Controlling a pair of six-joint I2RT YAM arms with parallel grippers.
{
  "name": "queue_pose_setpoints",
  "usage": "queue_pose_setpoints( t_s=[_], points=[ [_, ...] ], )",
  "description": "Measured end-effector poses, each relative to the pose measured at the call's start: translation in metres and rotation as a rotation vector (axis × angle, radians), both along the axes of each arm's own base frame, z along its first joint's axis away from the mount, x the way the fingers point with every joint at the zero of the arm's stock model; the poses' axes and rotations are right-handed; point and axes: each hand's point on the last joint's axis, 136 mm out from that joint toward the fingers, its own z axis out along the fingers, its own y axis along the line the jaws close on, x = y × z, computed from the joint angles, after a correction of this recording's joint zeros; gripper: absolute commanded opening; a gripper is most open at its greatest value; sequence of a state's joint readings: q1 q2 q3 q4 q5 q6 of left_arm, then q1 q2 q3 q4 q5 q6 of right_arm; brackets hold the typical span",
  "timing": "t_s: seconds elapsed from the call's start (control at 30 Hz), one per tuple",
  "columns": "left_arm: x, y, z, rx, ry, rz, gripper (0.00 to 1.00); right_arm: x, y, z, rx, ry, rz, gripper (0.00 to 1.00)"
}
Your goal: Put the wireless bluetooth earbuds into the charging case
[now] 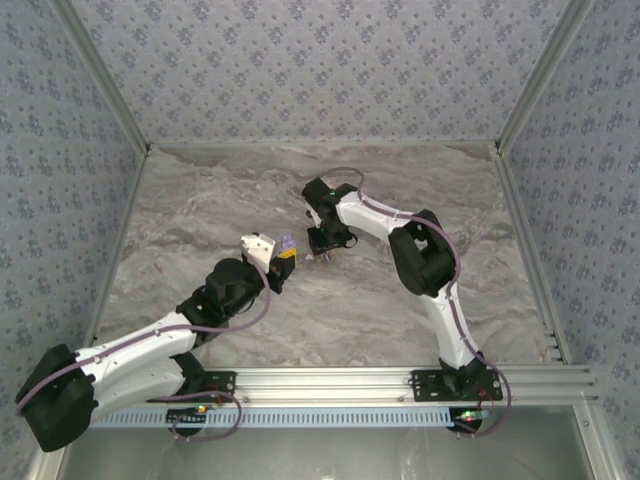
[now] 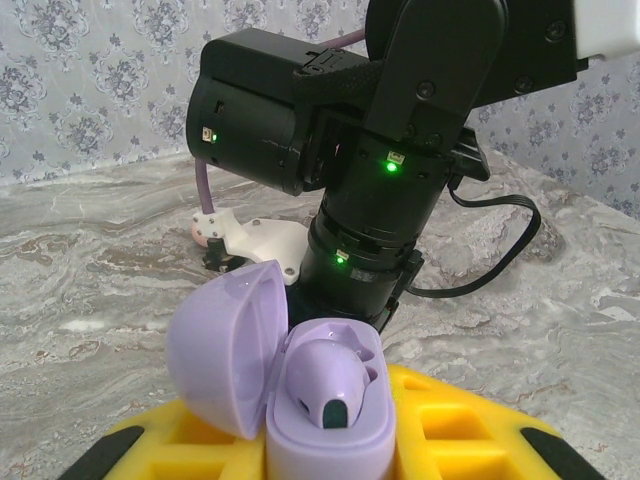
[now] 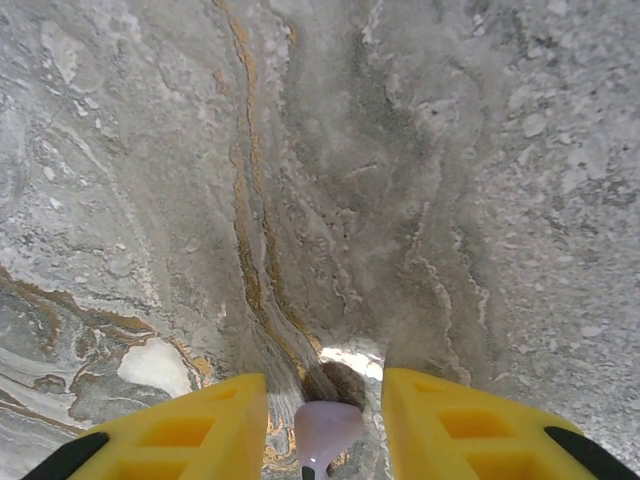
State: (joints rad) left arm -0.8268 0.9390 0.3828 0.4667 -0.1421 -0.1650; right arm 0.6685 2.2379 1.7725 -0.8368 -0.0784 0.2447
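We are looking down on the marbled table (image 1: 200,200), which is filling the space between papered walls. The left arm (image 1: 150,340) is reaching in from the near left corner and the right arm (image 1: 430,260) from the near right, and both are meeting around the middle of the table.

The left gripper (image 2: 312,432) is pinching the lavender charging case (image 2: 325,455) between its yellow fingers (image 2: 455,425), and is holding it upright above the table's middle. The case's lid (image 2: 220,350) is swinging open to the left.

The right gripper (image 3: 325,395) is pointing down at the table just beside the case, on the side toward the right edge. Its yellow fingers (image 3: 200,430) are standing apart, with a gap showing on each side of the piece between them.

One lavender earbud (image 2: 325,380) is sitting inside the open case. A second lavender earbud (image 3: 327,428) is lying between the right gripper's fingers, close over the marble; we cannot tell whether it is resting on the table.
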Motion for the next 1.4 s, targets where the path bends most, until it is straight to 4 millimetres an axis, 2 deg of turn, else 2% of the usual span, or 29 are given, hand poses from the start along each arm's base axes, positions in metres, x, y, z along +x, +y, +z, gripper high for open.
queue_pose_setpoints(
  t_s=[0.7, 0.97, 1.17, 1.4],
  points=[
    [0.000, 0.000, 0.000, 0.000, 0.000, 0.000, 0.25, -0.001, 0.000, -0.002, -0.106, -0.061, 0.021, 0.31],
    [0.000, 0.000, 0.000, 0.000, 0.000, 0.000, 0.25, -0.001, -0.002, -0.002, -0.135, -0.075, 0.024, 0.21],
    [0.000, 0.000, 0.000, 0.000, 0.000, 0.000, 0.25, -0.001, -0.002, -0.002, -0.134, -0.076, 0.024, 0.19],
    [0.003, -0.004, -0.017, 0.036, 0.040, 0.001, 0.25, 0.000, -0.005, -0.001, -0.070, -0.072, 0.003, 0.19]
  ],
)
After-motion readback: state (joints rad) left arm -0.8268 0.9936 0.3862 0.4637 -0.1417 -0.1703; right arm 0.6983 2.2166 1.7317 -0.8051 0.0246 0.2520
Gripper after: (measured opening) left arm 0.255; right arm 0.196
